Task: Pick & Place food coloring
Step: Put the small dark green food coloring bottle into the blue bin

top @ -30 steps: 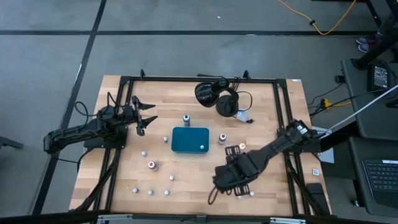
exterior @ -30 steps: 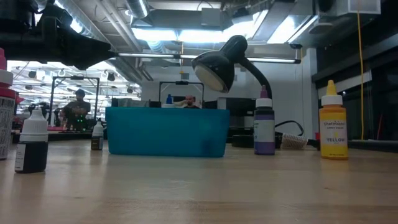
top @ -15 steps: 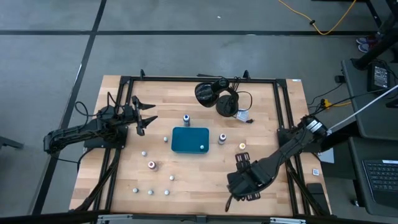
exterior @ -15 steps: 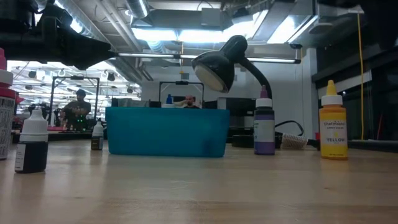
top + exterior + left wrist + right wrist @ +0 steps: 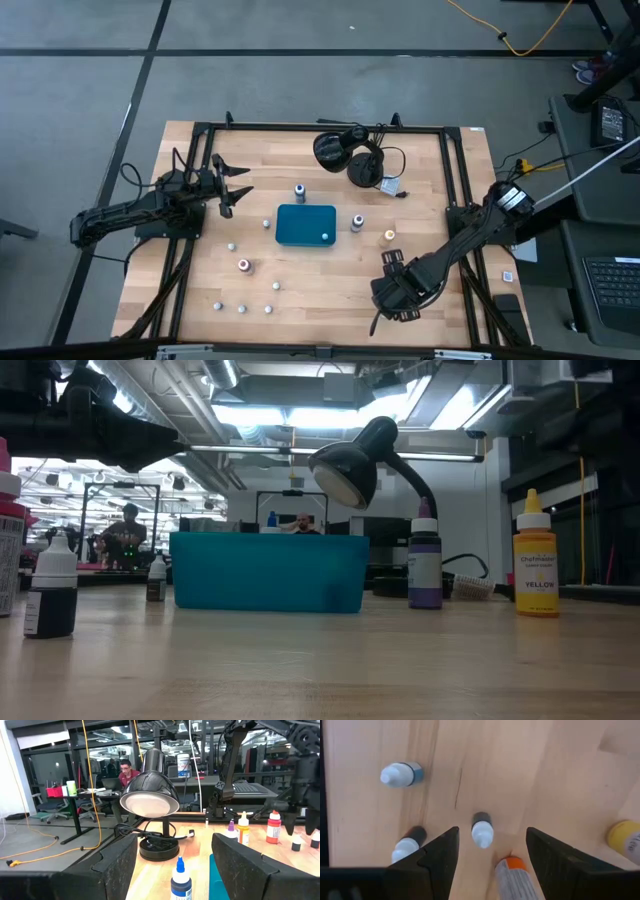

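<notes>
The teal tray (image 5: 306, 225) stands mid-table, with a small white thing in its near right corner. Food coloring bottles stand around it: blue-topped (image 5: 299, 191), purple (image 5: 357, 222), yellow (image 5: 389, 236), red (image 5: 243, 266), and several tiny ones near the front. My right gripper (image 5: 398, 290) is open at the front right, pointing down. In the right wrist view its gripper (image 5: 491, 840) has a fingertip on either side of a small white-capped bottle (image 5: 481, 831) and an orange-topped one (image 5: 512, 870). My left gripper (image 5: 235, 188) waits open at the left.
A black desk lamp with a cable stands at the far edge. Two more white-capped bottles (image 5: 400, 774) (image 5: 407, 847) and a yellow one (image 5: 624, 837) stand near my right gripper. The frame rails (image 5: 455, 200) run along the table's sides. A person sits in the room beyond.
My right gripper has gone toward the table's right edge and a little toward the near edge, staying above the table. The bottles and tray have not moved.
</notes>
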Tool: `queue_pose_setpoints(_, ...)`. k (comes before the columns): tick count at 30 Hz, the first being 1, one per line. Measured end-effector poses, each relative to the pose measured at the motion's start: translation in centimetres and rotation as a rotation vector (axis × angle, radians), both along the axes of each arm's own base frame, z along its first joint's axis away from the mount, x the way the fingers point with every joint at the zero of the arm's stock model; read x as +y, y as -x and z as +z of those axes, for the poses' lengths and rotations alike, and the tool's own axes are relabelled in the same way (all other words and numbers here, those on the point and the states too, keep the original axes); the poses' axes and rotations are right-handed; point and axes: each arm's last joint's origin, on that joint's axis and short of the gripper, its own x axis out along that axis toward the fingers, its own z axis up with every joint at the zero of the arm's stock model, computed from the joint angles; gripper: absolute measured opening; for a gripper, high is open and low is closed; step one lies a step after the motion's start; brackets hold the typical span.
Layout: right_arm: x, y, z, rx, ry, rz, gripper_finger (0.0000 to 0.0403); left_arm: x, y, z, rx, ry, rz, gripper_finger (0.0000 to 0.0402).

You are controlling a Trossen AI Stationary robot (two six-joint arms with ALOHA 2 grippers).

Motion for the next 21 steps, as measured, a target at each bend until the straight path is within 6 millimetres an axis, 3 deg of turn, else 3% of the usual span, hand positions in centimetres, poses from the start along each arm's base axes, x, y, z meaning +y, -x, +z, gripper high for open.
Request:
queue_pose_setpoints(12,-0.2,0.5,-2.4,-0.022,-0.038,0.000,0.0232,0.0,0.0,0.0,0.000,0.000,0.000,0.0251)
queue_pose_setpoints(21,-0.3,0.6,-2.6,-0.010,-0.044,-0.023,0.0232,0.0,0.0,0.0,0.000,0.000,0.000,0.0251)
